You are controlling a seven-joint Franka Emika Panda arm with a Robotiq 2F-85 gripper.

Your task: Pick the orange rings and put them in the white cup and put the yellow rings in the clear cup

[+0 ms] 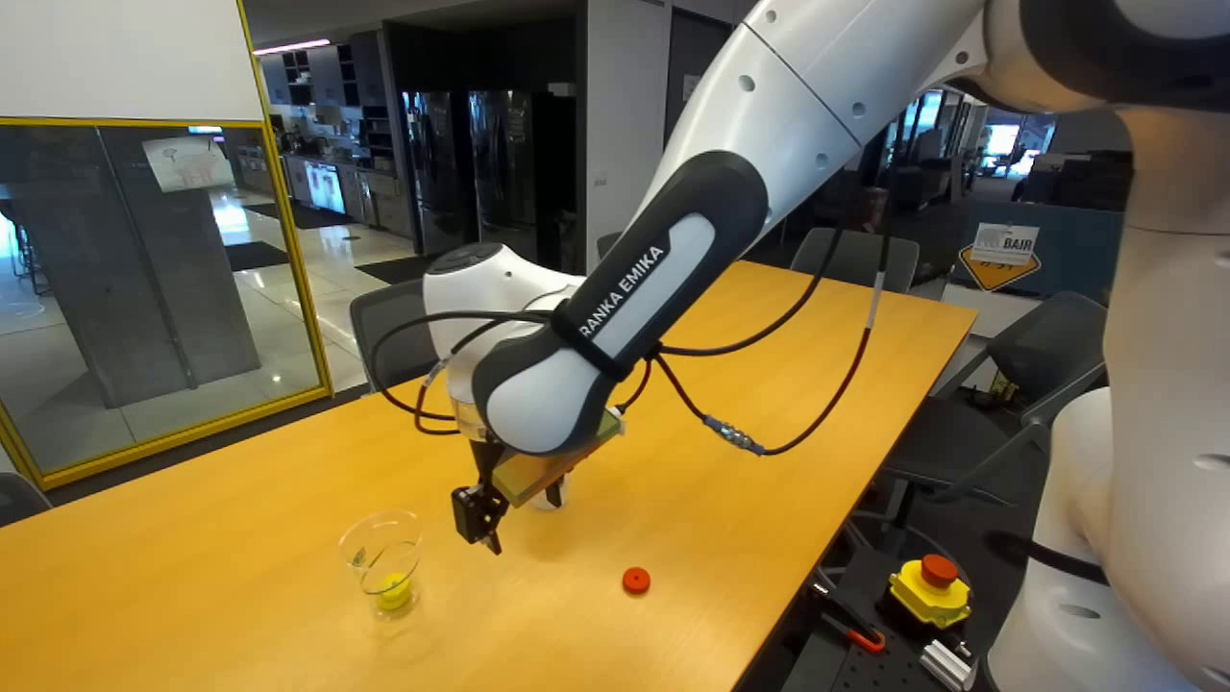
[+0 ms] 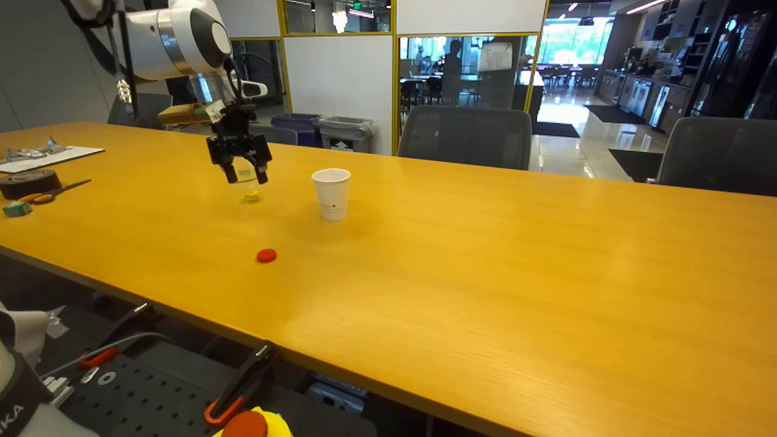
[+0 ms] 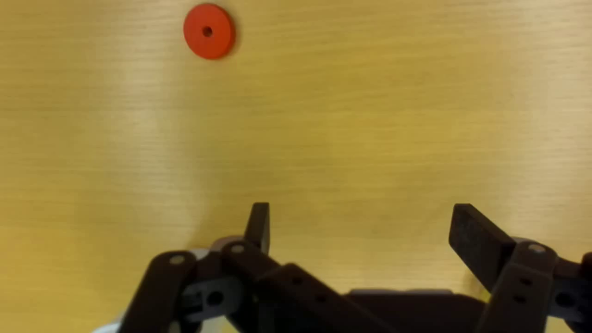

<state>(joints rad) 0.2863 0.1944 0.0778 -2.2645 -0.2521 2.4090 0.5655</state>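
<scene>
One orange ring (image 1: 635,580) lies flat on the table, also seen in an exterior view (image 2: 266,255) and at the top left of the wrist view (image 3: 217,42). The white cup (image 2: 332,195) stands upright on the table; its inside is hidden. In the wrist view a bit of it shows at the bottom left (image 3: 107,328). The clear cup (image 1: 382,556) stands upright with yellow rings (image 1: 394,593) at its bottom; the rings also show in an exterior view (image 2: 251,196). My gripper (image 3: 360,210) is open and empty above the table, near both cups and apart from the ring.
A tape roll (image 2: 29,183), scissors (image 2: 48,195), a small green block (image 2: 17,209) and a clipboard (image 2: 51,158) lie at one end of the table. A yellow box with a red button (image 1: 930,588) stands beside the robot base. Chairs (image 2: 466,141) surround the table.
</scene>
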